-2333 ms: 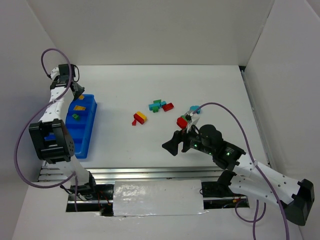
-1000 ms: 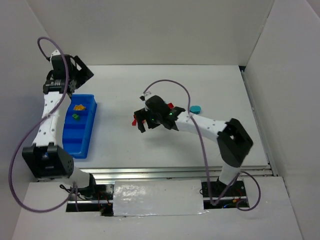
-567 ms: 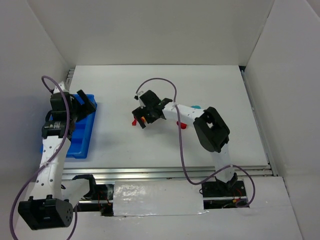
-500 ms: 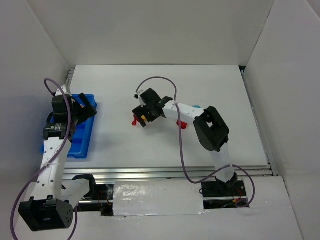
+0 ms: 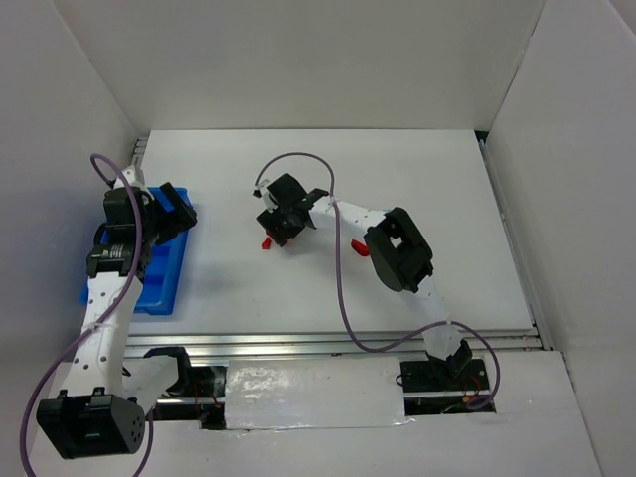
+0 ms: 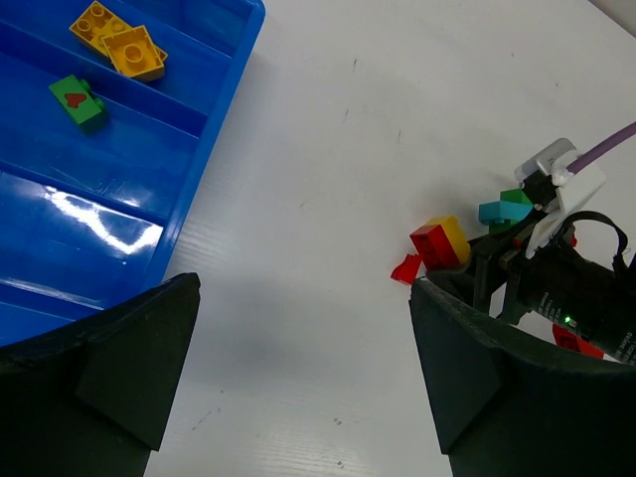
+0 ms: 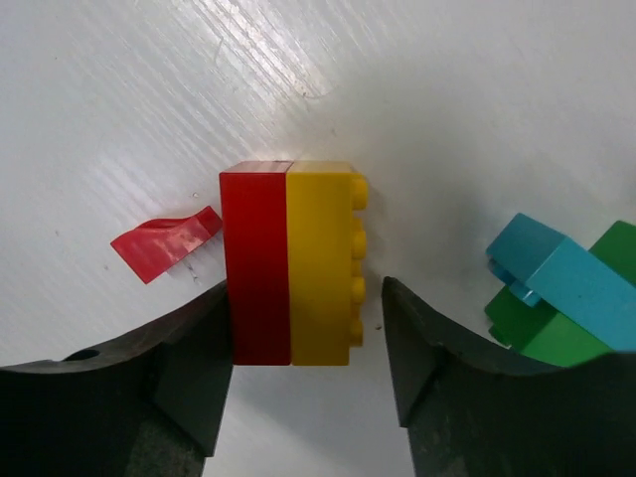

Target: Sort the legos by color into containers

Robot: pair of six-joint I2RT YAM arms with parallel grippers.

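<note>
Right wrist view: the red and yellow brick pair (image 7: 290,260) lies between the fingers of the open right claw (image 7: 304,303), not clamped.

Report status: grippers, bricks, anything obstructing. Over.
Left gripper open, by tray. Right gripper open, straddling red-yellow brick pair. Teal-green bricks close beside.

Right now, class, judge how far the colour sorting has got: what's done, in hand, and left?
Done: two yellow bricks share one compartment of the tray, a green brick lies in the next. In hand: the right pincer straddles the red-and-yellow pair on the table. Left: that pair, a small red piece and the teal and green cluster. The left pincer is open, empty.
</note>
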